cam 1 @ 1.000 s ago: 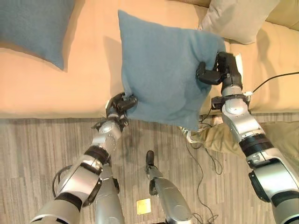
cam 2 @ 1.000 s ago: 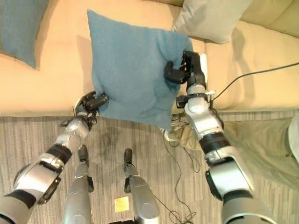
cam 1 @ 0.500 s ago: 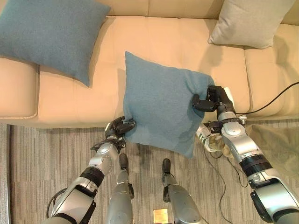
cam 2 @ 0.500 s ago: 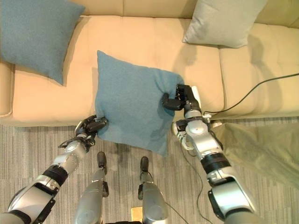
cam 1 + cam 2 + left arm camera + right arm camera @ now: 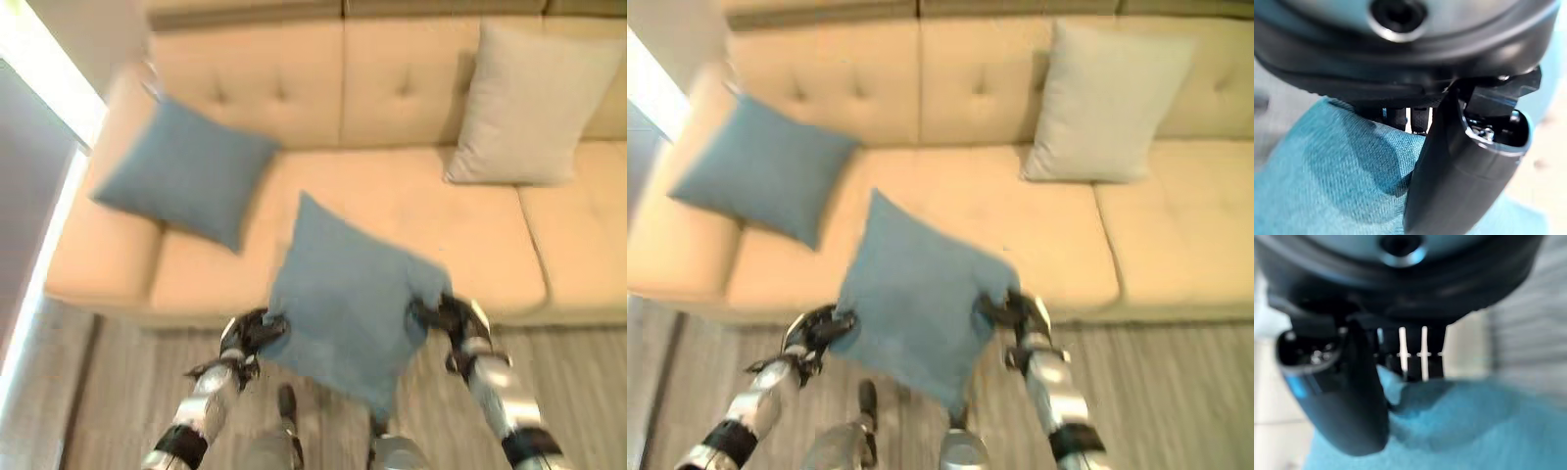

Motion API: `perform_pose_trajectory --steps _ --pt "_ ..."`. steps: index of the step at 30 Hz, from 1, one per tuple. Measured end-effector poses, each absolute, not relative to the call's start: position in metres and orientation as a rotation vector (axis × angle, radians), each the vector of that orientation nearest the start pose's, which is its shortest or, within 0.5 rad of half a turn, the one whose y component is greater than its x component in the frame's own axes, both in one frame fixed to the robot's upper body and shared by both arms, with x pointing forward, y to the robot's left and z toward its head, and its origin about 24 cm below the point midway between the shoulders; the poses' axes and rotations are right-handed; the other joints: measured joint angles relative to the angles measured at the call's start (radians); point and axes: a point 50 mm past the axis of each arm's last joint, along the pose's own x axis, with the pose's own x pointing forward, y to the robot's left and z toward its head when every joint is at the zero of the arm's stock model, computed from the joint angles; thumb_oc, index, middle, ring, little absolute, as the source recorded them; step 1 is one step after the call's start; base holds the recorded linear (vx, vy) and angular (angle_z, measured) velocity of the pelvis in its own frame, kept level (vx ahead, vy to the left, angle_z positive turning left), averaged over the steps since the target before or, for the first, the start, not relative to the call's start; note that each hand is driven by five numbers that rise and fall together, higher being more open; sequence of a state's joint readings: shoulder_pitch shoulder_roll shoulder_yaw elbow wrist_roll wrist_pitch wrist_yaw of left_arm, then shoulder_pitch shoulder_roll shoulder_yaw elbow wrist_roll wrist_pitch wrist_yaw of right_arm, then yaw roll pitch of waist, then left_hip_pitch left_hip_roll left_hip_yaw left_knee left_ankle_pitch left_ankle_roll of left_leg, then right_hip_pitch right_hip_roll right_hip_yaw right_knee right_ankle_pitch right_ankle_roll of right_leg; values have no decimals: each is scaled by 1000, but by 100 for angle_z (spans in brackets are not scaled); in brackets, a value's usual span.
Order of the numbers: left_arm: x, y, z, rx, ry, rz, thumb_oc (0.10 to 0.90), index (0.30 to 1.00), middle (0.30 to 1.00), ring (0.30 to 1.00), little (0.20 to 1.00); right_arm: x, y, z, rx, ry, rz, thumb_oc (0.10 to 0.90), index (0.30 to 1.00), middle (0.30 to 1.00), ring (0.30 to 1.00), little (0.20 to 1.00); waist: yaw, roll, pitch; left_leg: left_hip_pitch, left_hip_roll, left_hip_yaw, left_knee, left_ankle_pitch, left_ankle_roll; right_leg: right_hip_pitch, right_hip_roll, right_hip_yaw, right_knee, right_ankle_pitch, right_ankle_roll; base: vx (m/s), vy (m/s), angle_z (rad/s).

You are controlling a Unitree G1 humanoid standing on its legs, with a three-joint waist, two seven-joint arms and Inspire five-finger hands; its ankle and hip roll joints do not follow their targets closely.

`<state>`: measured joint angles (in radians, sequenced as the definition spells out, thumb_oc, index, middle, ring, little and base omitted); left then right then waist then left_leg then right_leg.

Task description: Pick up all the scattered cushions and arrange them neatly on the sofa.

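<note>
Blue cushion (image 5: 345,299) held in air before sofa (image 5: 411,211) near edge, over floor. My left hand (image 5: 247,334) and right hand (image 5: 446,317) each pinch opposite side edge, fingers closed on fabric. Risk: thin edge pinches slip, cushion drops short of seat.

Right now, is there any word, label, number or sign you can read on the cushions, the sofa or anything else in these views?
None: no readable text on anything.
The held blue cushion, pinched by the left hand and the right hand, is plain fabric.
The second blue cushion, the beige cushion and the sofa carry no visible print or tag.
</note>
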<state>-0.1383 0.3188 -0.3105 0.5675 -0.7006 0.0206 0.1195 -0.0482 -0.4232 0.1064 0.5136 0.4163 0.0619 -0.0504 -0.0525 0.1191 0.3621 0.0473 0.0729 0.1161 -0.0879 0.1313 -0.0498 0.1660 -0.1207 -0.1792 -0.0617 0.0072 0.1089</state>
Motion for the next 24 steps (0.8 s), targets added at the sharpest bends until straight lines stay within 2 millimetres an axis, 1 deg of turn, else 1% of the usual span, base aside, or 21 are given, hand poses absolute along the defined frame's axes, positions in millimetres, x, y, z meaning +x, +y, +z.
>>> perform_pose_trajectory --steps 1,3,5,7,8,10,11,12,13,14,15,16,17,18,19,20,21,22,23,24 --pt "243 185 -59 -223 555 69 400 300 300 300 300 221 -251 -56 -46 577 -143 400 300 300 300 300 -2 17 -11 0 -1 -1 0 1 -1 3 -1 -3 -4 1 0 32 -35 7" --pt "243 184 -60 -217 558 66 400 300 300 300 300 211 -249 -65 -56 632 -132 400 300 300 300 300 -17 28 -22 2 -2 -3 0 3 -2 13 -1 -8 -14 1 0 57 -53 6" --pt "245 182 -58 -215 556 57 400 300 300 300 300 212 -248 -65 -60 635 -132 400 300 300 300 300 -21 17 -39 -1 -1 -3 0 4 -4 15 1 -9 -26 5 -1 38 -38 1" --pt "248 175 -57 -193 555 26 400 300 300 300 300 215 -250 -63 -64 624 -147 400 300 300 300 300 -21 -13 -72 -2 0 -10 0 6 -7 18 4 -13 -29 4 0 22 -41 6" --pt "249 174 -56 -182 550 18 400 300 300 300 300 218 -250 -61 -66 615 -153 400 300 300 300 300 -21 -22 -81 -3 0 -12 0 7 -9 19 5 -13 -29 3 -1 22 -59 9" --pt "261 169 -48 -169 520 -5 400 300 300 300 300 234 -251 -49 -79 563 -169 400 300 300 300 300 -23 -50 -103 -13 5 -16 1 14 -18 12 11 -16 -29 -1 -5 24 -66 8" --pt "268 166 -42 -160 497 -17 400 300 300 300 300 244 -251 -40 -80 520 -177 400 300 300 300 300 -23 -56 -113 -22 10 -17 2 18 -24 5 16 -17 -28 -1 -8 29 -47 3" --pt "276 164 -35 -151 474 -21 400 300 300 300 300 255 -253 -30 -88 479 -191 400 300 300 300 300 -22 -57 -114 -41 12 -15 26 18 -26 -6 17 -16 -22 -11 -9 70 -45 1" --pt "280 162 -31 -147 459 -25 400 300 300 300 300 262 -252 -24 -88 455 -196 400 300 300 300 300 -23 -59 -114 -59 11 -13 48 18 -26 -15 12 -15 -18 -6 -14 179 38 1" --pt "287 159 -24 -148 436 -33 400 300 300 300 300 272 -250 -14 -84 412 -199 400 300 300 300 300 -19 -54 -114 -71 7 -9 66 25 -35 -18 13 -16 -17 -2 -16 186 40 14" --pt "295 155 -16 -146 411 -34 400 300 300 300 300 282 -250 -3 -89 373 -217 400 300 300 300 300 -19 -58 -112 -115 6 3 141 16 -46 -9 -3 -24 -27 -5 -29 400 153 8" --pt "297 152 -14 -157 399 -33 400 300 300 300 300 288 -250 4 -100 351 -217 400 300 300 300 300 -13 -54 -114 -122 2 30 160 20 -45 -12 -9 -27 -27 8 -25 260 106 21" --pt "300 152 -11 -153 387 -33 400 300 300 300 300 293 -248 9 -98 329 -221 400 300 300 300 300 -7 -60 -111 -176 8 34 244 -12 -62 -1 -13 -18 -30 -9 -43 510 186 6" --pt "303 151 -7 -153 373 -36 400 300 300 300 300 297 -247 13 -98 311 -232 400 300 300 300 300 12 -64 -109 -226 12 44 318 -38 -72 -4 -22 -11 -29 -6 -48 270 83 -5" --pt "303 151 -7 -153 368 -37 400 300 300 300 300 301 -246 18 -99 295 -229 400 300 300 300 300 41 -70 -109 -241 12 34 247 -53 -76 -6 -30 6 -29 -8 -50 427 160 -20" --pt "303 151 -6 -154 366 -37 400 300 300 300 300 303 -246 20 -97 285 -229 400 300 300 300 300 43 -66 -110 -251 18 32 203 -51 -75 -6 -29 5 -28 -9 -50 303 129 -21" --pt "303 154 -7 -142 370 -34 400 300 300 300 300 304 -245 22 -98 279 -224 400 300 300 300 300 53 -59 -114 -264 29 29 157 -47 -76 2 -23 10 -30 -17 -40 439 190 -13" --pt "302 155 -7 -133 375 -34 400 300 300 300 300 304 -243 20 -102 283 -217 400 300 300 300 300 61 -56 -114 -262 39 17 136 -44 -79 9 -16 19 -28 -24 -33 385 174 -37" --pt "301 155 -8 -123 379 -33 400 300 300 300 300 302 -242 18 -105 290 -211 400 300 300 300 300 74 -46 -121 -246 44 -6 111 -49 -64 10 -9 38 -15 -41 -23 379 192 -59" --pt "302 156 -8 -116 379 -27 400 300 300 300 300 301 -241 16 -103 295 -209 400 300 300 300 300 87 -40 -123 -229 43 -15 112 -33 -31 7 -9 56 9 -67 -10 442 261 -73"
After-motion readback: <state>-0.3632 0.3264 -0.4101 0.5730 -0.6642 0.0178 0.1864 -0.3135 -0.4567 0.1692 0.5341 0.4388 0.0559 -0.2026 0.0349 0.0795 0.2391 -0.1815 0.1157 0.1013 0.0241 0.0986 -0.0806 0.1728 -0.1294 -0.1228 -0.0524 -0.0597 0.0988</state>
